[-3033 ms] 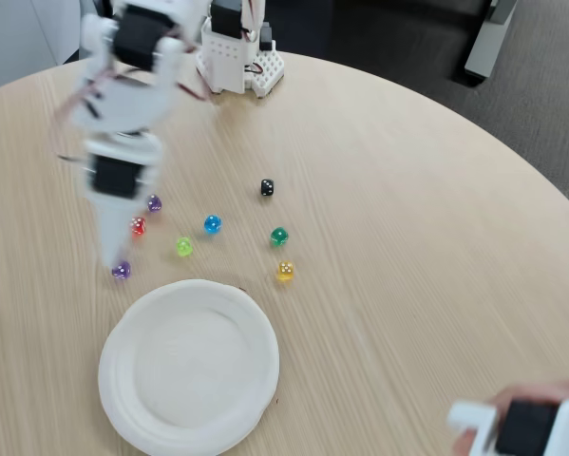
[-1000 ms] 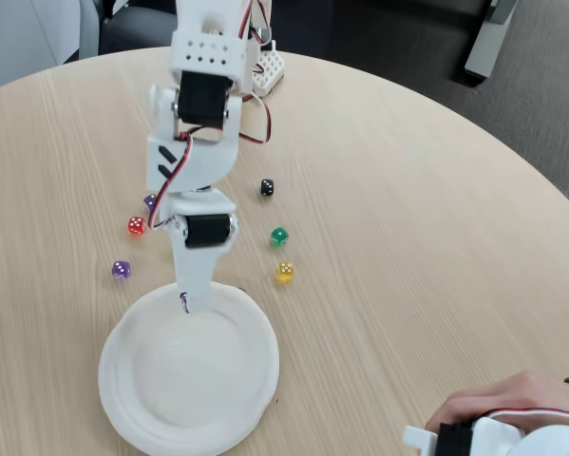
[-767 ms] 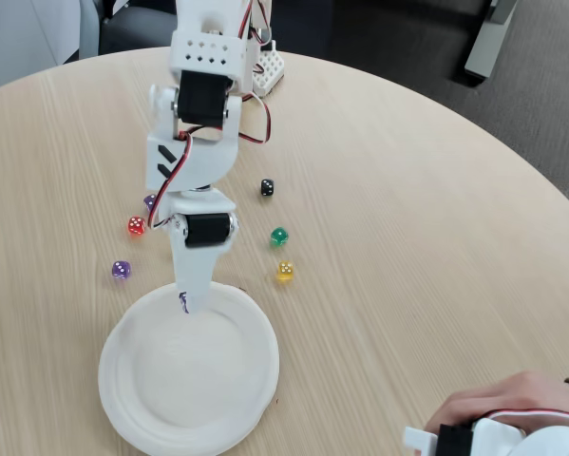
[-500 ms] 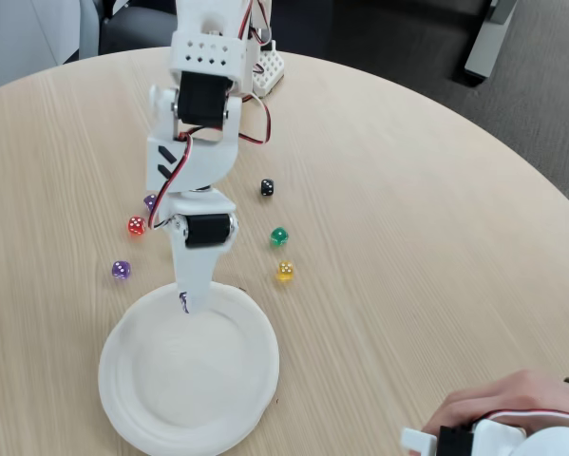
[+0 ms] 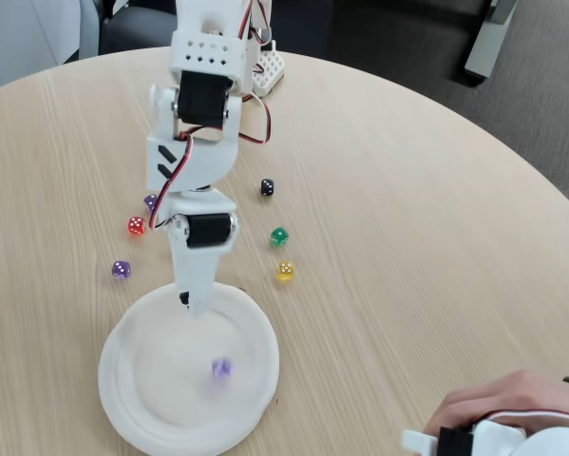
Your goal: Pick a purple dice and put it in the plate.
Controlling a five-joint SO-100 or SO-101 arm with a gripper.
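Fixed view is showing my gripper [image 5: 186,302] hanging over the far rim of the plate [image 5: 132,418], fingers holding nothing, while the purple dice [image 5: 221,368] is lying blurred inside the plate, near of my fingertips.

Round wooden table [image 5: 407,190] carries the white plate [image 5: 132,399], with purple [image 5: 121,270], red [image 5: 136,225], black [image 5: 267,187], green [image 5: 279,236] and yellow dice [image 5: 285,272] scattered beside it.

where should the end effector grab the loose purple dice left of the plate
Come straight down on the small translucent purple cube and pinch two opposite flat side faces. It lies flat on the round wooden table, apart from the red die, so there looks to be room around it.
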